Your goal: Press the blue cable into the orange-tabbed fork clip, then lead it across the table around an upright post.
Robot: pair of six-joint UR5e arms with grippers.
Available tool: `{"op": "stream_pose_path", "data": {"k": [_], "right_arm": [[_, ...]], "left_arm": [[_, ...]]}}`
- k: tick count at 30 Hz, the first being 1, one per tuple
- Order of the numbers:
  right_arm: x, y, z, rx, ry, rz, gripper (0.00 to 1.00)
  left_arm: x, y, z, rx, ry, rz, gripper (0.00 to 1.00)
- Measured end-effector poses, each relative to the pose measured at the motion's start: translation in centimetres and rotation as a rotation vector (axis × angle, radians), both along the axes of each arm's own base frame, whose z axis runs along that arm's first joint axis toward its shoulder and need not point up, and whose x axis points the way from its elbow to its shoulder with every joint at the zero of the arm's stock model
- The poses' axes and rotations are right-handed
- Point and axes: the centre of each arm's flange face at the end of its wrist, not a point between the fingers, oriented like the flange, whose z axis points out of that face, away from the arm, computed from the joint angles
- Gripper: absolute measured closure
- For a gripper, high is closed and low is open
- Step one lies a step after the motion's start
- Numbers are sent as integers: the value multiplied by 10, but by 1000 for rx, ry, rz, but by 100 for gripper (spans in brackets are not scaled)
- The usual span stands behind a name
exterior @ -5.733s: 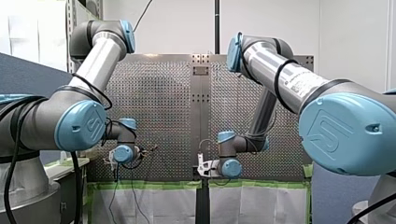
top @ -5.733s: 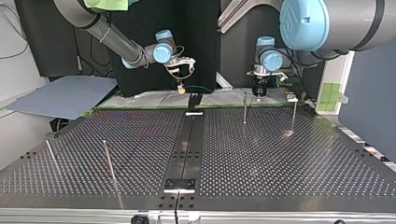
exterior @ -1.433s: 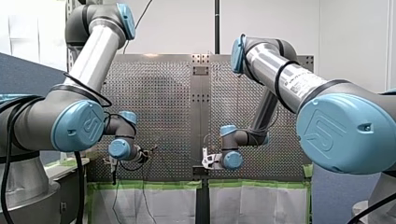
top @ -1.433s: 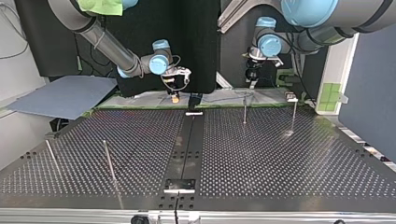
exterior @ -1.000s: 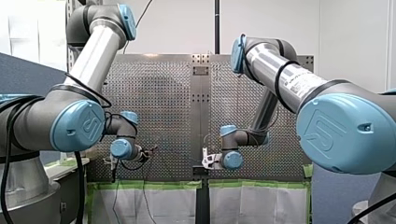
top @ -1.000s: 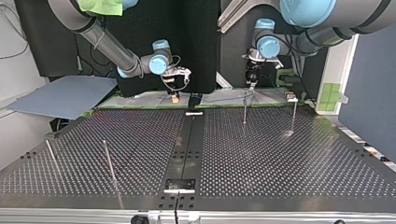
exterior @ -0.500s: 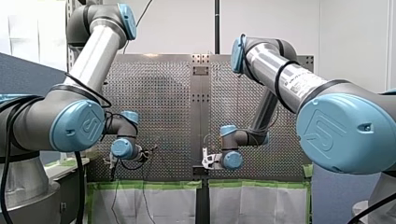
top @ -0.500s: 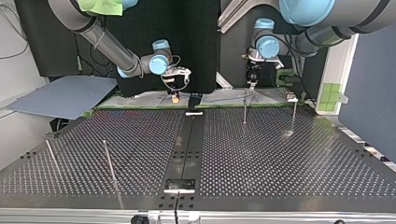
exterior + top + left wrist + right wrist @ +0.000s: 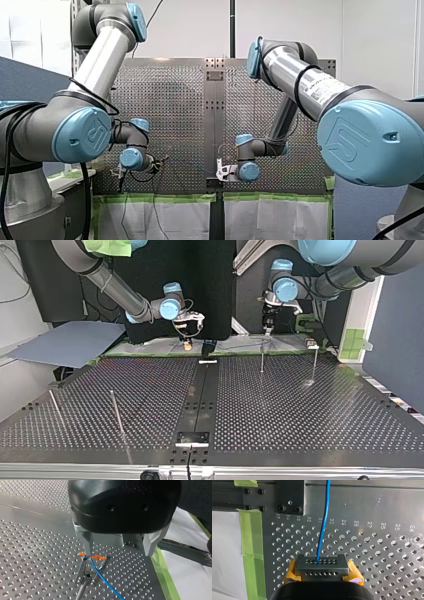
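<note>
In the left wrist view the fork clip [image 9: 87,575] stands on a thin stem with orange tabs [image 9: 98,557] at its tips, and the blue cable [image 9: 100,577] lies in its fork. My left gripper [image 9: 118,553] hangs open just above it, one finger beside a tab, the other well off to the side. In the top view my left gripper [image 9: 267,331] is over the clip post [image 9: 261,357] at the far edge. My right gripper [image 9: 321,563], with yellow pads, is shut on the blue cable [image 9: 324,517], which runs straight ahead of it. My right gripper [image 9: 187,344] sits by the middle rail.
A second upright post [image 9: 315,362] stands to the right of the clip post in the top view, and two more posts [image 9: 116,412] lean near the left front. A grey sheet [image 9: 70,342] lies off the table's left corner. Green tape [image 9: 250,537] lines the table edge.
My left gripper has edged slightly toward the top view's left, over the clip post. My right gripper has moved too.
</note>
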Motion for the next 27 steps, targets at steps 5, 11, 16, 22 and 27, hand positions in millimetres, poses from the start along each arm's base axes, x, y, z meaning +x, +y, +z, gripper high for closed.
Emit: {"op": "stream_pose_path", "data": {"k": [5,11,16,22,27], "right_arm": [[0,0,0,1,0,1,100],[0,0,0,1,0,0,100],[0,0,0,1,0,0,100],[0,0,0,0,0,0,100],[0,0,0,-1,-1,-1,100]], "left_arm": [[0,-3,1,1,-6,-6,0],[1,-5,2,-9,-24,-10,0],[2,-6,3,-21,-38,-8,0],[3,-7,3,-22,-41,-6,0],[2,-7,3,-20,-39,-7,0]]}}
